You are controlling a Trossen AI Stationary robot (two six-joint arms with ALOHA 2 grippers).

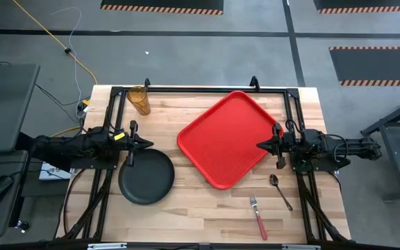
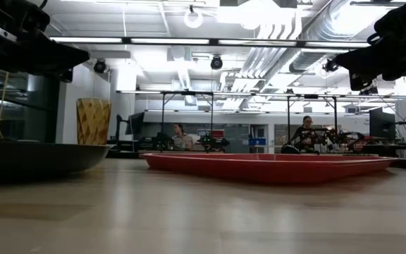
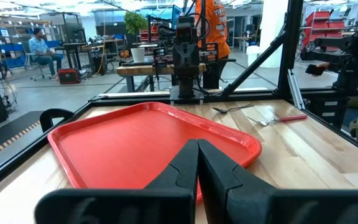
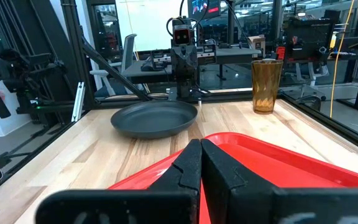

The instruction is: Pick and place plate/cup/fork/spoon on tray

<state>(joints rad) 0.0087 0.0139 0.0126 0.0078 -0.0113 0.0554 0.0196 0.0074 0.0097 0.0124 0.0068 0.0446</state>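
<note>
The red tray (image 1: 230, 137) lies flat mid-table, turned like a diamond. The dark plate (image 1: 146, 176) rests on the table at the near left. The amber cup (image 1: 139, 100) stands upright at the far left corner. The dark spoon (image 1: 279, 189) and the red-handled fork (image 1: 257, 215) lie on the table near the right front. My left gripper (image 1: 151, 144) is shut and empty, above the table just beyond the plate. My right gripper (image 1: 260, 146) is shut and empty, over the tray's right corner.
A black frame rail (image 1: 200, 89) runs along the table's far edge and down both sides. Bare wood lies between the plate and the fork. People sit at benches in the room beyond the table.
</note>
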